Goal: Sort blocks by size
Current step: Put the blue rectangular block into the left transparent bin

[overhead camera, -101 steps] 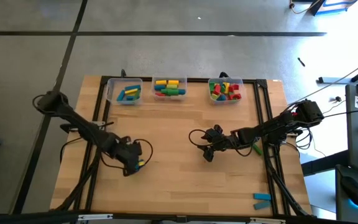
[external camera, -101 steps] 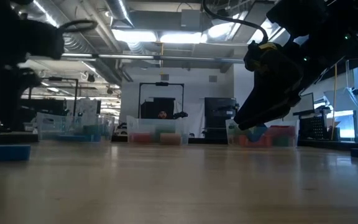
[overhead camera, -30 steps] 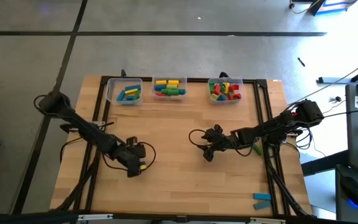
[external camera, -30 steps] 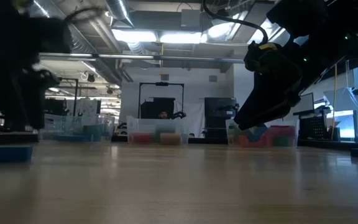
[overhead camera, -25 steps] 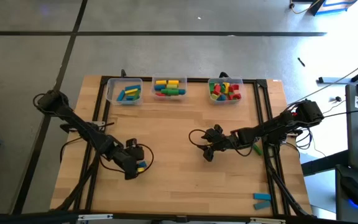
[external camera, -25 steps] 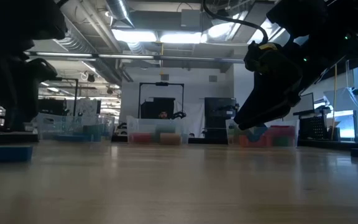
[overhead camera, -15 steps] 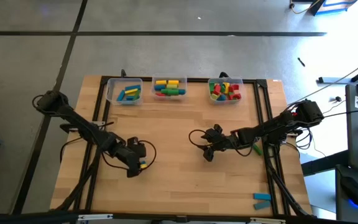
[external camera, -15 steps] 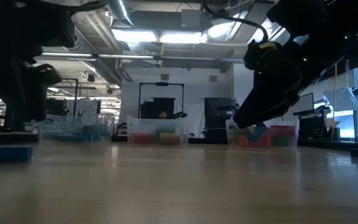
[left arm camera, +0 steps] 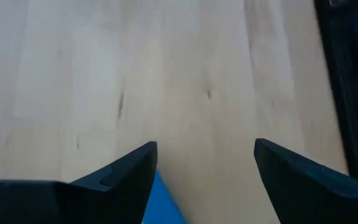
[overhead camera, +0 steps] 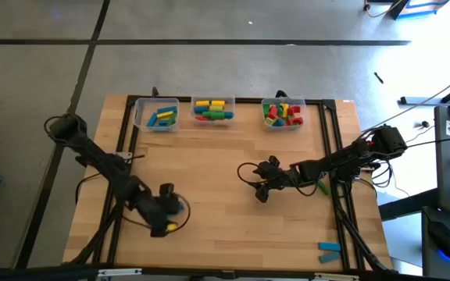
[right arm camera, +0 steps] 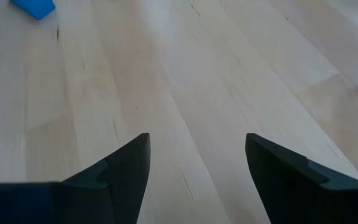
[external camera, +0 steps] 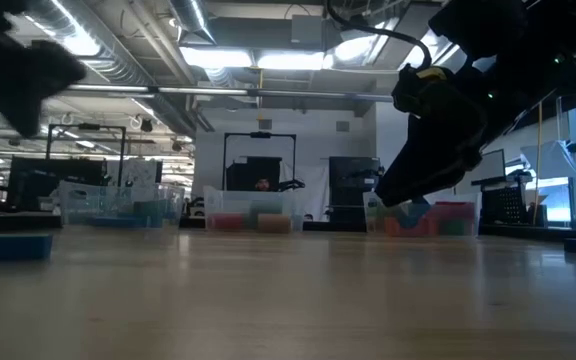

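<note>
Three clear bins (overhead camera: 212,110) along the counter's (overhead camera: 225,172) far edge hold most blocks (overhead camera: 283,112); a blue block (left arm camera: 166,202) lies beside the left hand's (left arm camera: 205,163) open fingers. The right hand (right arm camera: 196,158), mid-counter, is open and empty. Blocks look light, rigid, smooth: pinch across the short sides.

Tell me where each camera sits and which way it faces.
High: overhead, straight down on the table; both arms, left gripper, right gripper.
Low: table height, across to three bins; the arms hang from above.
Left wrist: down at wood, open fingers, blue block.
Right wrist: wood, open fingers.
Shared: high and low both show the bins.
</note>
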Robot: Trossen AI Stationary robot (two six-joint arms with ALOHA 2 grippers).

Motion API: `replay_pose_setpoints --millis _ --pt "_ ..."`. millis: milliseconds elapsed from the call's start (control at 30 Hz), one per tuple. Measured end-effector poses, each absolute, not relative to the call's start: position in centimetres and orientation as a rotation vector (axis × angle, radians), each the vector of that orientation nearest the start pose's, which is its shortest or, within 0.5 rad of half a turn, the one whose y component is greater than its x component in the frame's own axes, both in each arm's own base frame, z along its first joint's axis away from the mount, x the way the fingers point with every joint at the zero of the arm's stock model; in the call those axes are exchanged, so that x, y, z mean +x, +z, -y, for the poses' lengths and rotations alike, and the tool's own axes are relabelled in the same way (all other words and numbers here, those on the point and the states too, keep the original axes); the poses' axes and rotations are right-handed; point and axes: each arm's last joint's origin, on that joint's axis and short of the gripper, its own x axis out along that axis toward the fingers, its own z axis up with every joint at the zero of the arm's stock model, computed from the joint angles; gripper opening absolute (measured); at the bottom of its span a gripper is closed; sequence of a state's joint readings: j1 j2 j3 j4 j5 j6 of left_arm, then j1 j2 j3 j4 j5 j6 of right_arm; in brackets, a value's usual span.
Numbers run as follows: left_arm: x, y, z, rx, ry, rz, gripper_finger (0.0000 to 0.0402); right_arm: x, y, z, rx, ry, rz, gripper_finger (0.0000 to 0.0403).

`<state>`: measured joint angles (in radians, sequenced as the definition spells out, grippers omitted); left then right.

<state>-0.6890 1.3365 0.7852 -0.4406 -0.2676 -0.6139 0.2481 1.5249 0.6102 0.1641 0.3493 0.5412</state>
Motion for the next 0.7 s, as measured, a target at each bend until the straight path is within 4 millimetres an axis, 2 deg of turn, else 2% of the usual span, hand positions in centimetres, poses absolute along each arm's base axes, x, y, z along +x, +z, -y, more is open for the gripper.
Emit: replay_pose_setpoints --millis 133,333,700 --pt "19.5 19.7 16.8 -0.019 -0.057 -1.032 0.0266 26.8 14.5 -5.7 0.293 -0.294 -0.666 0.0257" --pt "19.4 18.8 16.9 -0.018 0.085 -1.144 0.0267 26.8 14.5 -5.7 0.294 -0.297 -0.663 0.0257" --pt "19.5 18.5 17.1 -0.098 0.103 -1.091 0.0267 26.8 14.5 -5.7 0.29 -0.318 -0.661 0.0257"
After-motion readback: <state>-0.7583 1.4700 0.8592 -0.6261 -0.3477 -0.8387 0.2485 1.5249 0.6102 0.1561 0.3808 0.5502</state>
